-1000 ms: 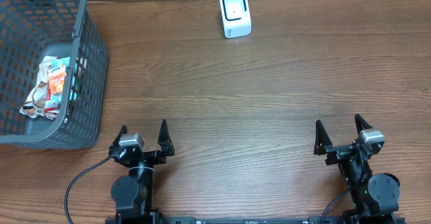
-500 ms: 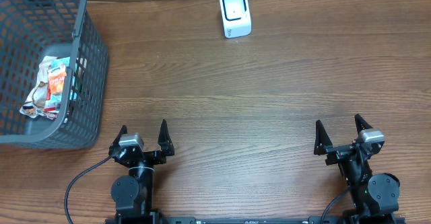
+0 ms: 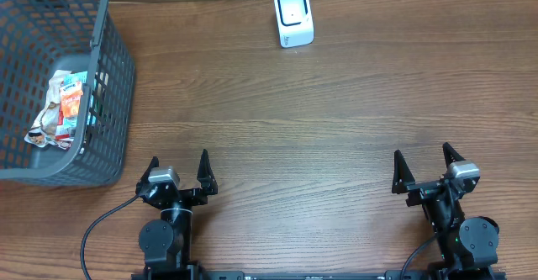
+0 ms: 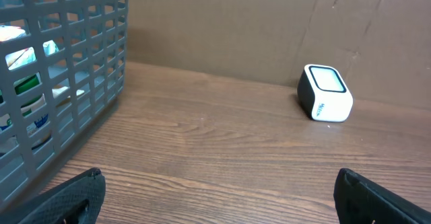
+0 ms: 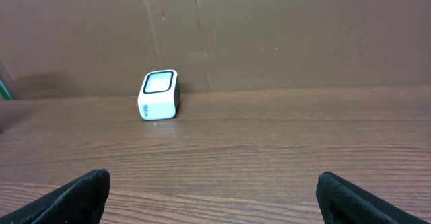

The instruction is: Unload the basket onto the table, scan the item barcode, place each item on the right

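I have both arms parked at the near edge of the worktop (image 3: 319,120). My left hand (image 3: 178,164) sits near the left corner with its fingers spread wide and nothing between them. My right hand (image 3: 422,157) sits near the right corner, also spread wide and holding nothing. Both point toward the far edge.

The scanner (image 3: 294,18) is a small white box with a dark-rimmed window. It stands at the far edge about midway across, well apart from both hands. On both wrist cameras I see it upright just in front of a brown board (image 5: 283,35).

The basket (image 3: 113,78) is grey mesh and stands at the far left of the worktop, partly cut off by the frame. The packets (image 3: 65,103) lie heaped on its floor toward the right wall. One is orange and white, and there is some green beside it. The printing is too small for me to pick out a barcode. On the left wrist camera the basket wall fills the left side and bits of the packets show through the mesh.
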